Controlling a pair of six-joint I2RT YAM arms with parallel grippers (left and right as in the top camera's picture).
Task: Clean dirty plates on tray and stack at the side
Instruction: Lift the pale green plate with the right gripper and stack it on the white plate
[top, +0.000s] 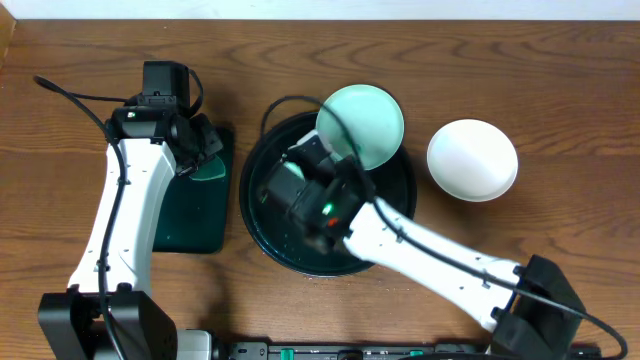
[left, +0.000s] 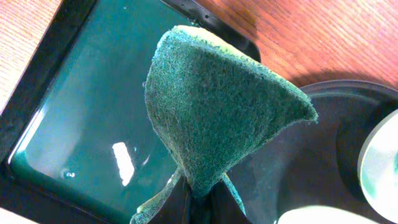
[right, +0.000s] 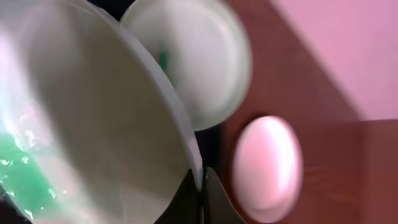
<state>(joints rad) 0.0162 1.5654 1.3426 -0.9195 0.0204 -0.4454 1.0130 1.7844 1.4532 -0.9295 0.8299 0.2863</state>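
Two turquoise plates, one white plate, one black tray, one green tray, one sponge

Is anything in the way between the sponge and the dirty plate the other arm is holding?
Nothing visible blocks it. The sponge, pinched in the left gripper, hangs over the green tray. Only the black tray's low rim lies between it and the plate in the right gripper.

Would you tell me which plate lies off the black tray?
The white plate, alone on the table right of the tray; the turquoise plate overlaps its rim.
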